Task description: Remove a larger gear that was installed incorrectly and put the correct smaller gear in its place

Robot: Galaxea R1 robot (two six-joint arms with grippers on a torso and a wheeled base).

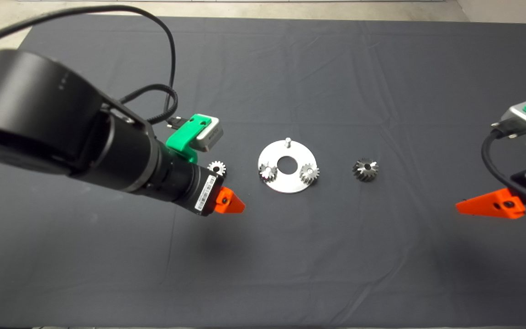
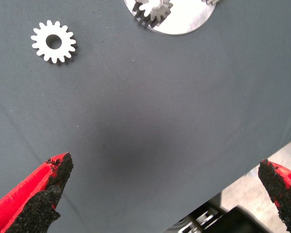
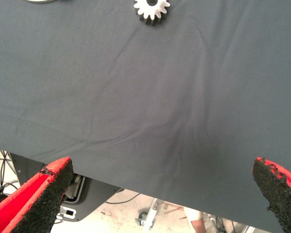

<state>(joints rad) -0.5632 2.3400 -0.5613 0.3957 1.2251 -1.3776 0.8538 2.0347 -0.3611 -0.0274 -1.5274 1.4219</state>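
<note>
Left wrist view shows the left gripper (image 2: 162,194) with its two red fingers spread wide and nothing between them, hovering above bare dark mat (image 2: 150,126). Outward from the fingertips, and off to one side of their centre line, lies the smaller gear (image 2: 53,42), a short, flat silvery spur gear with straight teeth and a round bore, flat on the mat with its axis upright. Beyond it sits the round, shiny metal plate (image 2: 184,22) with a small star-topped gear (image 2: 153,9) on a peg.

From the head camera, the left gripper (image 1: 231,203) hangs just in front of the smaller gear (image 1: 217,168), which rests on the mat near the plate (image 1: 286,183), on its left. One upright peg (image 1: 287,141) at the plate's far edge stands bare. The larger gear (image 1: 365,169), thick, dark grey, with slanted teeth, lies on the mat to the plate's right, apart from it.

The right gripper (image 1: 464,208), also wide open and empty, waits near the right edge, well apart from the larger gear.

The left arm is clearly nearer the smaller gear; the pick-up likely needs a short shift sideways and down.
</note>
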